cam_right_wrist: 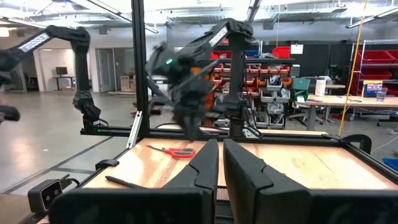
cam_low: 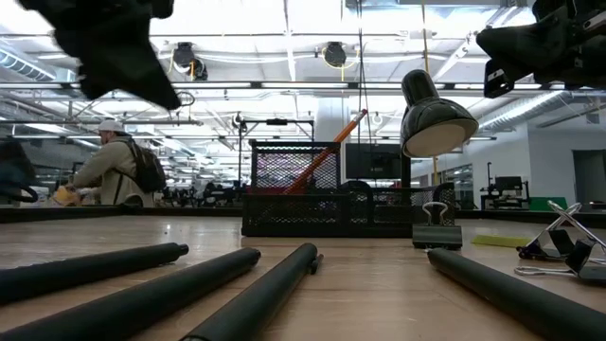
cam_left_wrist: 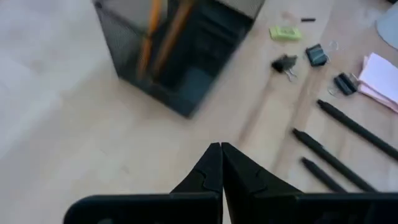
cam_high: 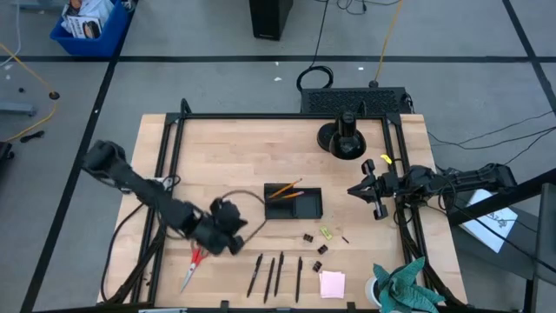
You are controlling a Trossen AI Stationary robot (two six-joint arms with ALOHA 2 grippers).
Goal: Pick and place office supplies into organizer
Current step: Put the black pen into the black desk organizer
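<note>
The black organizer [cam_high: 293, 203] stands mid-table with two orange pencils [cam_high: 284, 190] leaning in it, also seen as the organizer [cam_left_wrist: 180, 56]. My left gripper [cam_high: 240, 226] hovers shut and empty to its near left, fingertips [cam_left_wrist: 221, 152] together. Red-handled scissors [cam_high: 193, 264] lie flat near the front edge. Several black pens [cam_high: 276, 275] lie flat to the right of the scissors. Binder clips [cam_high: 314, 248], a yellow-green piece [cam_high: 326, 232] and a pink sticky-note pad [cam_high: 332, 283] lie to the right of the pens. My right gripper [cam_high: 354, 189] waits shut at the right, above the table.
A black lamp on a round base [cam_high: 341, 139] stands at the far side. A teal plant in a white pot stands at the near right corner. Black frame rails [cam_high: 165, 174] border the table. A person [cam_low: 114, 166] stands in the room beyond the table.
</note>
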